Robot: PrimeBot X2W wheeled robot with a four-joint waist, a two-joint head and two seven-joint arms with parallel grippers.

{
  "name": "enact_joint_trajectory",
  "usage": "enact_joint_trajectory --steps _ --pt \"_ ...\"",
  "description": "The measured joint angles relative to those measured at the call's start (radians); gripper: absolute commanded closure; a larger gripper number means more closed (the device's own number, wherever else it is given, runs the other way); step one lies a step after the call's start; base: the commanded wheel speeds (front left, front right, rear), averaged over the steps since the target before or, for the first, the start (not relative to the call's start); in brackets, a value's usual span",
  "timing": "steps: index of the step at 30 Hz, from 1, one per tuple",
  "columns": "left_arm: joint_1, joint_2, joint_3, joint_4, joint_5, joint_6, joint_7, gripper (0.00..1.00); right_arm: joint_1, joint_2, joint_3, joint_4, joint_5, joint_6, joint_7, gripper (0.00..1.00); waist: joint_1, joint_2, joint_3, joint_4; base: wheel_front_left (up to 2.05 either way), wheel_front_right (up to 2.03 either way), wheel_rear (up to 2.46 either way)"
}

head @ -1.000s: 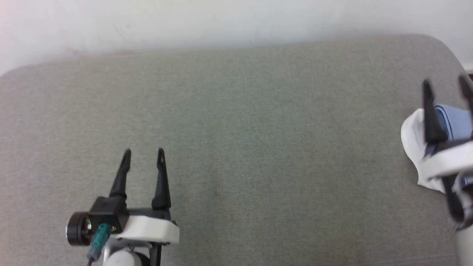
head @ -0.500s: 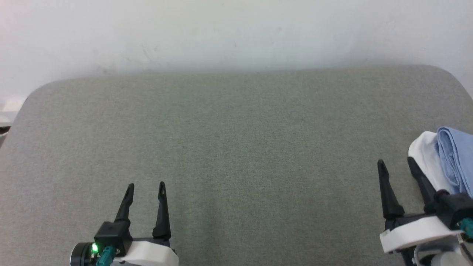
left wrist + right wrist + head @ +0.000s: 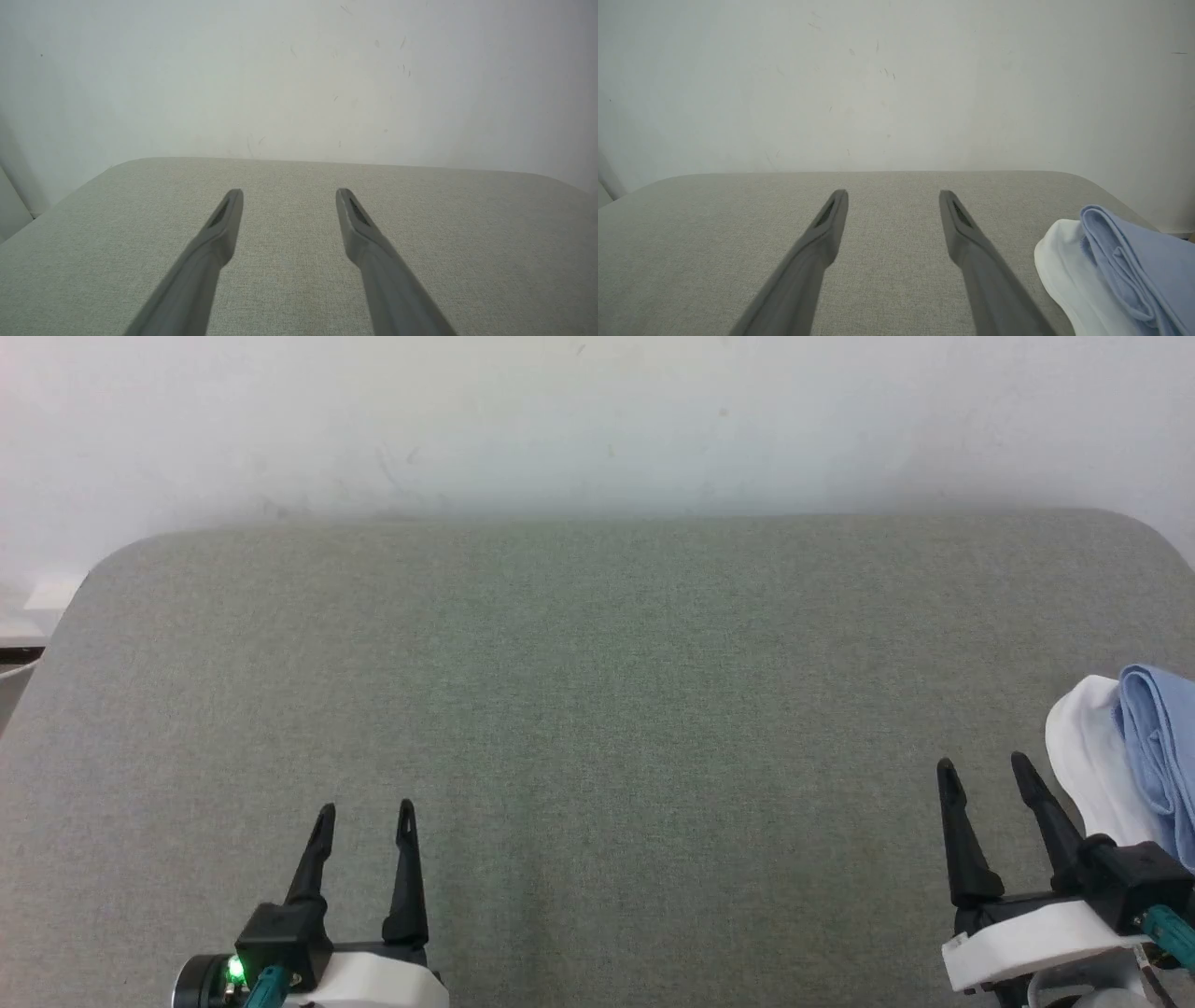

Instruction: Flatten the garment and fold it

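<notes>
Pointing forward over the cushion — left gripper and right gripper, both spread wide.

surface: grey-green woven padded top, rounded far corners | backdrop: white wall behind it, faint scuffs

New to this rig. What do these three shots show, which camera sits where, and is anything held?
It is a two-armed robot facing a grey padded surface against a white wall. The wide picture comes from its head, looking down. The other two come from wrist cameras looking along each arm's two long fingers. The left pincer and the right pincer both stand open, holding nothing. The garment, a light blue and white bundle, lies at the surface's right edge beside the right pincer, not gripped.
</notes>
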Motion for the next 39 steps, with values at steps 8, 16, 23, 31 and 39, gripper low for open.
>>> enact_joint_trajectory --steps 8,16,23,31,39 --pt "-0.001 0.001 -0.001 -0.001 -0.002 0.000 0.007 1.00 0.000 0.000 0.000 -0.001 0.000 0.000 0.006 1.00 0.0001 0.0000 0.001 0.000 0.00 0.00 0.00" --pt "-0.002 0.001 0.000 -0.002 0.002 0.000 0.021 1.00 0.000 0.001 0.002 -0.005 -0.009 0.000 0.023 1.00 0.0002 0.0000 0.001 -0.001 0.00 0.00 0.00" --pt "-0.004 0.001 0.003 -0.003 0.005 -0.001 0.037 1.00 0.000 0.002 0.003 -0.011 -0.017 0.000 0.037 1.00 0.0002 0.0000 0.001 -0.003 0.00 0.00 0.00" --pt "-0.006 0.001 0.006 -0.005 0.012 -0.002 0.053 1.00 0.000 0.005 0.004 -0.017 -0.028 0.000 0.049 1.00 0.0002 0.0000 0.001 -0.004 0.00 0.00 0.00" --pt "-0.007 0.001 0.010 -0.008 0.016 -0.003 0.069 1.00 -0.001 0.007 0.006 -0.025 -0.037 0.000 0.068 1.00 0.0001 0.0000 0.001 -0.006 0.00 0.00 0.00"
